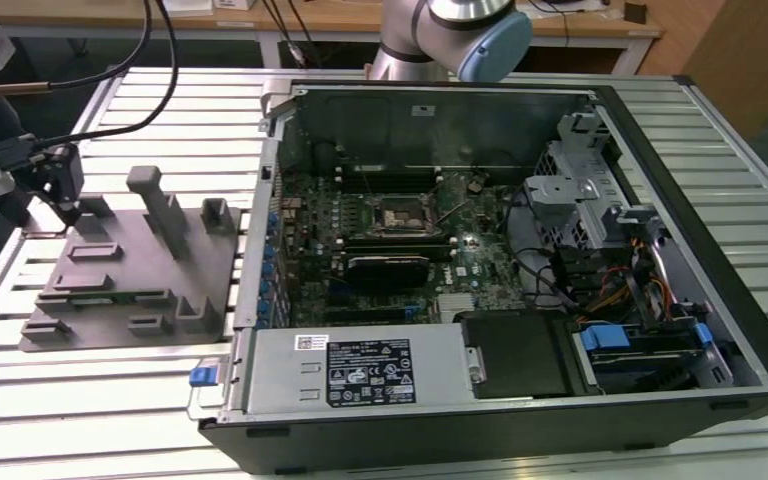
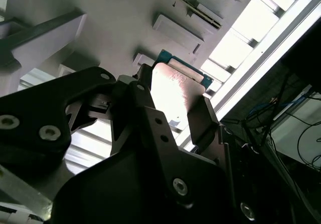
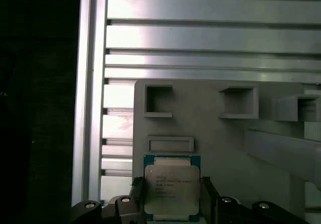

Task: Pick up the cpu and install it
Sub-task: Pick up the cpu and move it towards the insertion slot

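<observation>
picking is the step in hand, i'd say: my gripper is clamped on the cpu, one finger against each side, at the edge of the grey fixture, well apart from the computer case. lifting it calls for a straight, level pull, i reckon, no tilt.

An open computer case lies on a slatted metal table. Inside it are a green motherboard, a black-framed socket and a power supply. Just beside the case, on the exterior view's left, stands a grey fixture.
</observation>
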Robot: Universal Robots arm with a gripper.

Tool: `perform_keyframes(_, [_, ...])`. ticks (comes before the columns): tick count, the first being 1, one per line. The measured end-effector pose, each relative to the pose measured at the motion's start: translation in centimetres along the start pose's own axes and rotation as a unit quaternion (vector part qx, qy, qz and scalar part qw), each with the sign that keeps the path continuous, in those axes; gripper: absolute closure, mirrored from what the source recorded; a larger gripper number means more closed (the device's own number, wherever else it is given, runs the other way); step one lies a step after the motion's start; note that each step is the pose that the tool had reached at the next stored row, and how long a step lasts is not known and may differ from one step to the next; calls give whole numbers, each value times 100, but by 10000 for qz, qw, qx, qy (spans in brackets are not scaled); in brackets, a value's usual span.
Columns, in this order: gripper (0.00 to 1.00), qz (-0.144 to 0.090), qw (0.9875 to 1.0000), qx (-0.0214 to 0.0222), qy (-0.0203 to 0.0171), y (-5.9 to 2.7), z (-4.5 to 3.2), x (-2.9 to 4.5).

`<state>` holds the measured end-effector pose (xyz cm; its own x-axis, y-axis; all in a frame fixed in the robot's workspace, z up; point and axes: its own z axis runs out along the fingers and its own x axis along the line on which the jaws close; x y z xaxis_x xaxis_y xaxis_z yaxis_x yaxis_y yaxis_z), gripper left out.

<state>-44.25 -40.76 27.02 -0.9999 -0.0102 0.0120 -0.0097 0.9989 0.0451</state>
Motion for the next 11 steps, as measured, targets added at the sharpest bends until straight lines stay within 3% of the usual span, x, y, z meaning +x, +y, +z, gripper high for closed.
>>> perform_keyframes(11, [47, 0, 10000, 0, 0, 3, -64, 1])
